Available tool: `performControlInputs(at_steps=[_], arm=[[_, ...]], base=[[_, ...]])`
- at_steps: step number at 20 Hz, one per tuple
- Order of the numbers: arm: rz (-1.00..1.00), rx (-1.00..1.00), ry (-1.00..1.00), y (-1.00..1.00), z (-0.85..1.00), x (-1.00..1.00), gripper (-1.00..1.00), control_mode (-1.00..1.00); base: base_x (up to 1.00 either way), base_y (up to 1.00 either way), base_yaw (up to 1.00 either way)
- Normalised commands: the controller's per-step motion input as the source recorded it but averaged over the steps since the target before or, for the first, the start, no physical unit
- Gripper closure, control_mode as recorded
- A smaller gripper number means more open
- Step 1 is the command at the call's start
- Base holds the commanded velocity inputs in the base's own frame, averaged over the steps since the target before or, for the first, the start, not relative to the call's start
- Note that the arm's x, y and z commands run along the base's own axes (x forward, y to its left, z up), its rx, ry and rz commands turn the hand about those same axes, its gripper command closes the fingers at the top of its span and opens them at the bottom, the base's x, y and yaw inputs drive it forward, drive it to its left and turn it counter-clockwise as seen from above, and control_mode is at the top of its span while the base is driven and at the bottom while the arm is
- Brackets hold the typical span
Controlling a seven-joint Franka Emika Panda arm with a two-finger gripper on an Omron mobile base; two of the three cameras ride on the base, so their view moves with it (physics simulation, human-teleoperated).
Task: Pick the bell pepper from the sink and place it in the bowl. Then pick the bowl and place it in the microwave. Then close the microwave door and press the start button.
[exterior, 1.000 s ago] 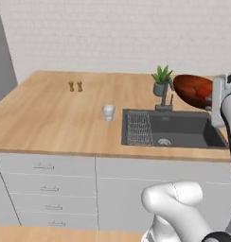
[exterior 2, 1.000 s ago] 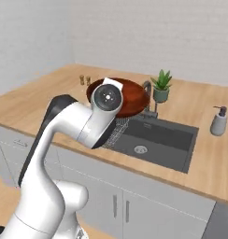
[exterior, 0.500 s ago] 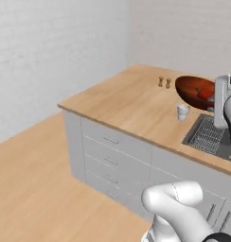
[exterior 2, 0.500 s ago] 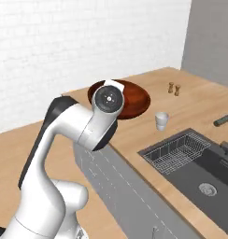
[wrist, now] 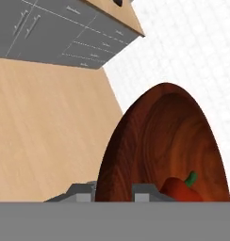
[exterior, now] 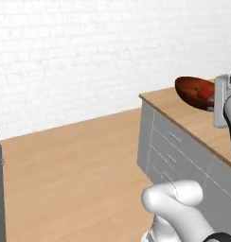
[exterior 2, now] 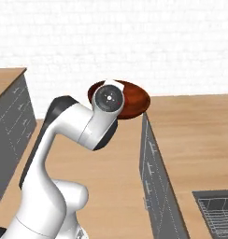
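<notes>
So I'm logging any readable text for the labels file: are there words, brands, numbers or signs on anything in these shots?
None: no writing, brand, number or sign can be read on the bowl, the bell pepper, the cabinet drawers, the brick wall or the arm.

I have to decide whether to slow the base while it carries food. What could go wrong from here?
1. The gripper holds the bowl by one rim edge only, so a sharp turn might let it slip or tip.
2. The bell pepper lies loose in the bowl, which looks tilted in the left base view, so it could roll out.
3. The bowl rides close to the counter corner and might clip it.
</notes>
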Motion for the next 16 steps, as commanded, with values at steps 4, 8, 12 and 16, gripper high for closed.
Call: performControlInputs(at_steps=[4, 8, 12, 16], arm=[[0.00, 0.00, 0.00, 0.00, 0.00, 0.00, 1.00, 1.00], [0.00, 0.00, 0.00, 0.00, 0.00, 0.00, 1.00, 1.00], [0.00, 0.00, 0.00, 0.00, 0.00, 0.00, 1.00, 1.00], [0.00, 0.00, 0.00, 0.00, 0.00, 0.00, 1.00, 1.00]], base=[[-0.17, 0.03, 0.79], [-0.16, 0.00, 0.77], [-0.20, 0.00, 0.73], [-0.12, -0.11, 0.69]])
